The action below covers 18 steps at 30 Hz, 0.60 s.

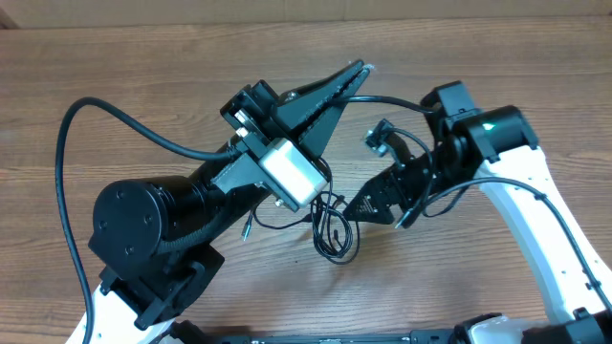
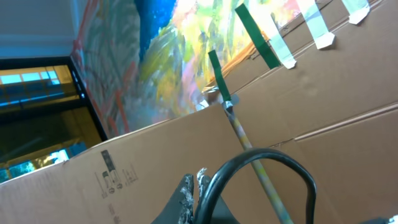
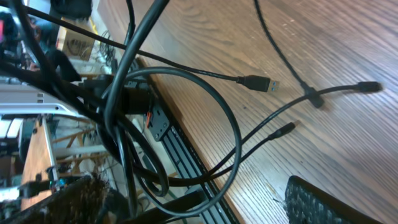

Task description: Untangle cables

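At the six o'clock side of the bench [image 1: 115, 57], seen from overhead, we find the cables [image 1: 331, 229] hanging in loose black loops above the wood. One thin end trails toward nine o'clock.

We record the right pincer [image 1: 358, 206] just beside this bunch, on its three o'clock side. Its fingers [image 3: 323, 202] are spread wide, and loops and plug ends hang in the air between them. Among these, a silver-tipped plug [image 3: 260, 82] hangs above the bench.

We record the left pincer [image 1: 358, 69] raised and pointing toward one o'clock, well apart from the bunch. It is pressed together on one cord of the cables, which arcs away from its tips toward three o'clock. Its wrist view faces a cardboard wall [image 2: 348, 99].
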Available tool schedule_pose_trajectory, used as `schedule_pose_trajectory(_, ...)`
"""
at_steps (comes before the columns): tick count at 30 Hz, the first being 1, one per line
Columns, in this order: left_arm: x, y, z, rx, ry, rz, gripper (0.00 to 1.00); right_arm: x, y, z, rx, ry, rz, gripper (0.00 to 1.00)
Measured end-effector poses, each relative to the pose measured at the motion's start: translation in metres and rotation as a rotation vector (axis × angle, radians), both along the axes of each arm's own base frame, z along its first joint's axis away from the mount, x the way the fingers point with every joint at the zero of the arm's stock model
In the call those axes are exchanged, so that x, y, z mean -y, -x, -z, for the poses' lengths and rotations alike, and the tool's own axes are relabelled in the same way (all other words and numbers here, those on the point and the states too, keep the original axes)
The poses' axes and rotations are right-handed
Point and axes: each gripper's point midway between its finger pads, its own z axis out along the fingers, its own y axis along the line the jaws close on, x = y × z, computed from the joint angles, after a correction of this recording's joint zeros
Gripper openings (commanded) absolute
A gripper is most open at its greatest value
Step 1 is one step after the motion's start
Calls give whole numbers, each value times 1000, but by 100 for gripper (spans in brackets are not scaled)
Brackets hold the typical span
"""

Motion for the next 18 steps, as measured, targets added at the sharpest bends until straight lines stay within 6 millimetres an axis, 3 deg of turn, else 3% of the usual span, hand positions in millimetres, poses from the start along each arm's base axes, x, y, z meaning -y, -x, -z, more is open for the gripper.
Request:
schedule_pose_trajectory(5,-4,-5,-2,-10,17,-33,4,-20,9,1,10,-31,-81,91)
schedule_pose_trajectory(10,-11,-10,-6,-10,45,-72,4,-42,13,0,82,-84,-172,80)
schedule_pose_trajectory(11,-12,-10,-6,-11,47,-76,4,-48,14,3,95,-95,-192,72)
schedule_pose_trajectory(12,-12,-11,-6,-12,49,-79,5,-50,18,10,80,-93,-206,57)
schedule_pose_trajectory(13,-12,-10,-7,-11,50,-79,4,-52,20,17,73,-95,-213,38)
schedule_pose_trajectory(14,-12,-10,-7,-11,50,-79,4,-51,23,24,53,-94,-215,6)
schedule_pose_trajectory(18,-15,-16,-4,-22,39,-97,4,-52,27,29,26,-100,-218,4)
